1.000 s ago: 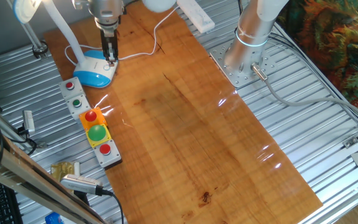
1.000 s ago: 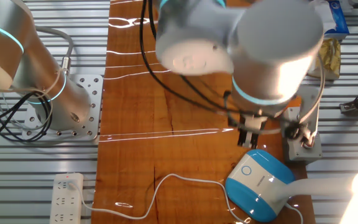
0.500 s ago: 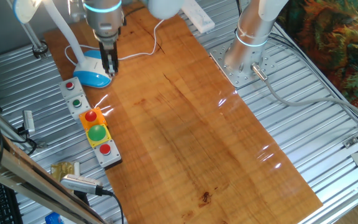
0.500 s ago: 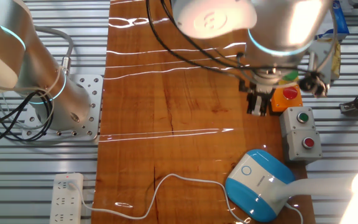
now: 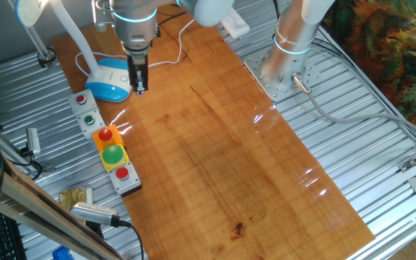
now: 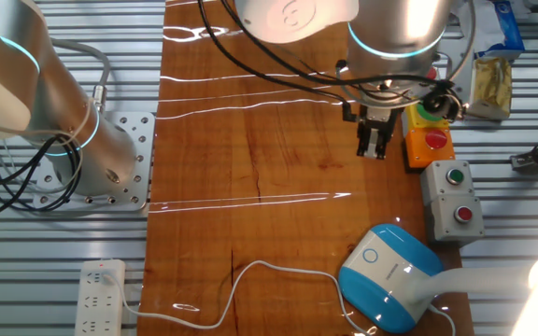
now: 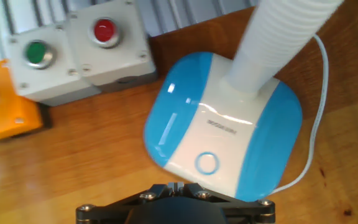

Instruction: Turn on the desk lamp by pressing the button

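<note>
Where the wooden table (image 5: 215,144) lies, desk lamp (image 7: 222,127), button (image 7: 207,163), pincer (image 6: 373,152) closed.

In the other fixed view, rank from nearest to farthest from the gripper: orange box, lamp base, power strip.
1. Orange box, just beside the gripper, toward the table edge.
2. Lamp base, below it in the picture.
3. Power strip, at the far lower corner.

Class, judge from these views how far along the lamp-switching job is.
Done, apparently: the desk lamp glows at its head. In hand: the gripper hangs over the table beside the lamp's base, clear of the button. Left: nothing obvious.
</note>
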Controlling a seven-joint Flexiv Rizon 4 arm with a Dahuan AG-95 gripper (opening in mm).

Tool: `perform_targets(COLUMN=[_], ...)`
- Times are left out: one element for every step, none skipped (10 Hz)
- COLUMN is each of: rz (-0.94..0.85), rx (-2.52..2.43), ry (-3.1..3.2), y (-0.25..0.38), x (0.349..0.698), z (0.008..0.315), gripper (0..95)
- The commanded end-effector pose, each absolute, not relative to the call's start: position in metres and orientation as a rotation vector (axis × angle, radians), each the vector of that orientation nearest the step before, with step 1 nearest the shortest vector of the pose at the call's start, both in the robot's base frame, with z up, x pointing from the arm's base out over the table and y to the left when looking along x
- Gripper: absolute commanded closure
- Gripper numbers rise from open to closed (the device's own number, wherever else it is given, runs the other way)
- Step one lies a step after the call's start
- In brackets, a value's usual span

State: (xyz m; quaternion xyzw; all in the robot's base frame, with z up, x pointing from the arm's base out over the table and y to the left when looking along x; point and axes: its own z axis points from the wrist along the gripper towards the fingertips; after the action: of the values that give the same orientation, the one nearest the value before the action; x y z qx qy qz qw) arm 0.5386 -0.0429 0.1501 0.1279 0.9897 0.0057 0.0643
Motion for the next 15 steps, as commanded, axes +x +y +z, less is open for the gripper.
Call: perform_targets(rz=[0.018, 0.019, 0.019, 0.019, 0.019, 0.020, 0.020, 0.021, 0.018, 0.019, 0.018, 0.021, 0.021, 0.019, 0.017], rx=[0.386, 0.386, 0.386, 0.386, 0.380, 0.380, 0.379, 0.382, 0.386, 0.387, 0.381, 0.385, 0.386, 0.380, 0.372], ry=[2.987, 2.987, 2.987, 2.989, 2.992, 2.991, 2.994, 2.998, 3.001, 3.005, 3.009, 3.015, 3.025, 3.036, 3.044], y=[-0.0423, -0.0423, -0.0423, -0.0423, -0.0423, -0.0423, -0.0423, -0.0423, -0.0423, -0.0423, -0.0423, -0.0423, -0.0423, -0.0423, -0.0423], x=[0.5393, 0.5393, 0.5393, 0.5392, 0.5392, 0.5392, 0.5391, 0.5391, 0.5391, 0.5391, 0.5391, 0.5391, 0.5391, 0.5391, 0.5391], z=[0.1502, 0.1502, 0.1503, 0.1504, 0.1504, 0.1505, 0.1506, 0.1506, 0.1506, 0.1506, 0.1506, 0.1506, 0.1506, 0.1506, 0.1506], gripper=[95.0, 95.0, 95.0, 95.0, 95.0, 95.0, 95.0, 95.0, 95.0, 95.0, 95.0, 95.0, 95.0, 95.0, 95.0])
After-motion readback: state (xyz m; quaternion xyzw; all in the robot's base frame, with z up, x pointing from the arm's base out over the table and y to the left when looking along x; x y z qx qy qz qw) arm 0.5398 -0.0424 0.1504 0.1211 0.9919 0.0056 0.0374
